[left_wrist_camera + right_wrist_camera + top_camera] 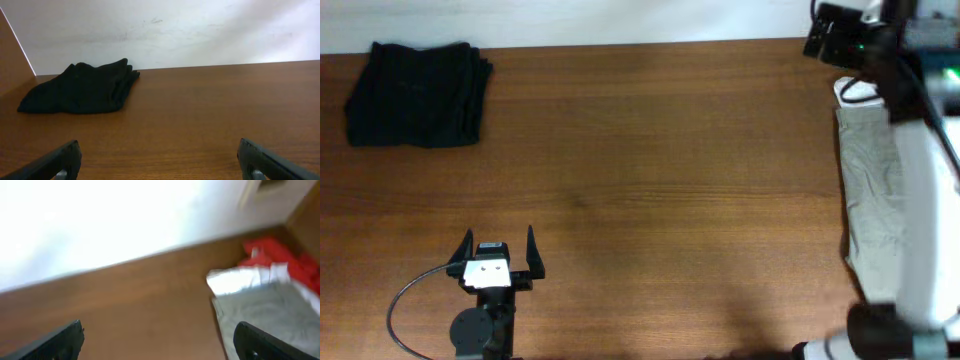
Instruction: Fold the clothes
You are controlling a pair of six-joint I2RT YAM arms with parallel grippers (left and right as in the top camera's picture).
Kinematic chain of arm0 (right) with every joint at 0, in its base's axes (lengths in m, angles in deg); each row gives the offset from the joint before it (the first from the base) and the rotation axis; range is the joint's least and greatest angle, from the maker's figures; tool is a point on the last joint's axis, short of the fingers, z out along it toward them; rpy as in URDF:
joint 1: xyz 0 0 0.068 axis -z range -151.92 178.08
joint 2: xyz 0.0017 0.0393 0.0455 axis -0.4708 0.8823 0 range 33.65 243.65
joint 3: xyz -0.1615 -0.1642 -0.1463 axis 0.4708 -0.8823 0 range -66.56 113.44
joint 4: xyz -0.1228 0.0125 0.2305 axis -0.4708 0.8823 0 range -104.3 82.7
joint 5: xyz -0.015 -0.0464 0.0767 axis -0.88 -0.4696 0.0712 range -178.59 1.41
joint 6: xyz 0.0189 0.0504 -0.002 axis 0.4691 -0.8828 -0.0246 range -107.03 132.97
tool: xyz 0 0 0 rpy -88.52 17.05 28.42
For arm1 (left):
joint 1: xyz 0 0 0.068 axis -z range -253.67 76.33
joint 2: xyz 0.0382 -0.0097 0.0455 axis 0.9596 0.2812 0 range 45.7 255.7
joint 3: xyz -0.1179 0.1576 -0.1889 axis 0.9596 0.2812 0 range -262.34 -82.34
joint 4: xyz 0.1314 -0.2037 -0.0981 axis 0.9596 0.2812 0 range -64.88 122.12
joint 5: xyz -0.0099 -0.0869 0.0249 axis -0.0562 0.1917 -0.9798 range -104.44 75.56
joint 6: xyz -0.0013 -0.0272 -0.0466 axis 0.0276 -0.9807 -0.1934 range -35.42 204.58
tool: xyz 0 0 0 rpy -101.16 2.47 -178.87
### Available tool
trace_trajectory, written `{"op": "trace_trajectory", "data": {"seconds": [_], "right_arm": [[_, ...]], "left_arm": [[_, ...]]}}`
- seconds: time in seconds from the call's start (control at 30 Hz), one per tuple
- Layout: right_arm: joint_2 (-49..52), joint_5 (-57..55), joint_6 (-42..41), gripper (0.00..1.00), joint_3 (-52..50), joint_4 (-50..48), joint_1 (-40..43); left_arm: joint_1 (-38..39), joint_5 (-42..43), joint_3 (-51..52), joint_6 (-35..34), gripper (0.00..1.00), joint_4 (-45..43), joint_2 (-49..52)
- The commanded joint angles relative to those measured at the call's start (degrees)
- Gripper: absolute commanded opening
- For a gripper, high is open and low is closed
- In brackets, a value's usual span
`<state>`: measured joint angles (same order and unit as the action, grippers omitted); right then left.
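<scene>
A folded black garment (417, 94) lies at the table's far left corner; it also shows in the left wrist view (82, 88). A light grey garment (872, 190) lies along the right edge, partly hidden by my right arm, and shows in the right wrist view (270, 305). My left gripper (500, 255) is open and empty near the front left, its fingertips low in its wrist view (160, 162). My right gripper (157, 340) is open and empty, raised at the far right near the grey garment's top end. Its fingers are hard to make out overhead.
A red cloth (280, 255) lies beyond the grey garment at the far right. A white wall runs behind the brown wooden table (650, 180). A grey cable (405, 300) loops by the left arm's base.
</scene>
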<state>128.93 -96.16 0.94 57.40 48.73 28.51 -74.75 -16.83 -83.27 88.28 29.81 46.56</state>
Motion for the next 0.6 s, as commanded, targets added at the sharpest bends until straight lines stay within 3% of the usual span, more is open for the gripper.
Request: {"op": "trace_trajectory", "data": {"seconds": [0.0,0.03,0.17,0.23,0.4,0.57], "right_arm": [[-8.2,-1.7,-0.4,0.99,-2.3,3.8,0.2],[-11.6,-1.7,-0.4,0.99,-4.5,4.4,0.3],[-31.2,-1.7,-0.4,0.99,-30.0,-2.5,0.3],[-43.2,-1.0,-0.5,0.99,-49.4,-11.9,0.3],[-69.6,5.2,-0.5,0.99,-84.5,-28.6,0.3],[-88.7,9.5,-0.5,0.99,-108.7,-44.7,0.3]], "left_arm": [[0.3,0.5,0.4,1.1,0.99,-0.1,-0.5],[0.3,0.5,0.4,1.1,0.99,-0.1,-0.5],[0.3,0.5,0.5,1.1,0.99,-0.1,-0.5],[0.3,0.5,0.4,1.1,0.99,-0.1,-0.5],[0.3,0.5,0.4,1.1,0.99,-0.1,-0.5],[0.3,0.5,0.4,1.1,0.99,-0.1,-0.5]]}}
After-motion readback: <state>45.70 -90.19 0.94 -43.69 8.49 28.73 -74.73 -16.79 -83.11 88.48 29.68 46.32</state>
